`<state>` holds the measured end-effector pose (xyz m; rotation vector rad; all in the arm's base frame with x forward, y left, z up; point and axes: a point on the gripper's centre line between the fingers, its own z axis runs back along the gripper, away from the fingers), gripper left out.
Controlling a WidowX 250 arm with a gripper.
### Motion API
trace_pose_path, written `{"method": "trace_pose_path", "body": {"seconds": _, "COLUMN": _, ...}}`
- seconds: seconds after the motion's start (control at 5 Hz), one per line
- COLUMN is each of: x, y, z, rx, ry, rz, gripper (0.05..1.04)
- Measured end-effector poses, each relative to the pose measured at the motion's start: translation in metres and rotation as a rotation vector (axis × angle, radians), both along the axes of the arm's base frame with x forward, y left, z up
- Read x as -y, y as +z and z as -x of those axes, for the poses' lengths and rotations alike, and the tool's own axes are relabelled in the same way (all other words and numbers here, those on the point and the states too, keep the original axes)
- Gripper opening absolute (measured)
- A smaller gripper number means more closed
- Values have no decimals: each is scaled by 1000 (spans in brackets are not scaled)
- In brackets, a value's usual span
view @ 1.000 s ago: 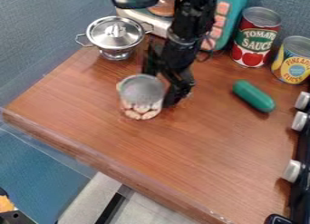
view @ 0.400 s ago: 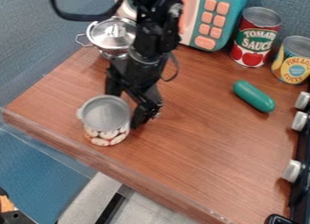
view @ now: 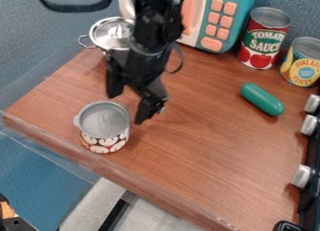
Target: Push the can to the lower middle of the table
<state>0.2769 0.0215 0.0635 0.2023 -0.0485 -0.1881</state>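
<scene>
The black gripper (view: pixel 130 101) hangs over the left part of the wooden table (view: pixel 206 164), its two fingers spread apart with nothing between them. Just below and to the left of it, the can (view: pixel 104 128) stands upright near the table's front left edge. Its top is grey metal, and its label shows white and red shapes. A small gap of table surface shows between the can and the fingers.
Behind the arm are a silver lidded pot (view: pixel 112 33) and a teal toy microwave (view: pixel 215 31). A tomato can (view: pixel 262 38), a yellow-labelled can (view: pixel 303 62) and a green oblong object (view: pixel 262 99) stand or lie right. Stove knobs (view: pixel 302 176) line the right edge.
The can has shifted down and left across the table. The gripper went the same way, then drew back slightly up, leaving a gap to the can.
</scene>
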Motion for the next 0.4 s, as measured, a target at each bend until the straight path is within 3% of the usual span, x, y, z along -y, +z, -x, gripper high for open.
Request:
{"method": "trace_pose_path", "body": {"seconds": 0.2, "x": 2, "y": 22, "z": -10, "rx": 48, "ry": -7, "rz": 0, "gripper": 998}}
{"method": "trace_pose_path", "body": {"seconds": 0.4, "x": 2, "y": 23, "z": -10, "rx": 48, "ry": -6, "rz": -1, "gripper": 998}}
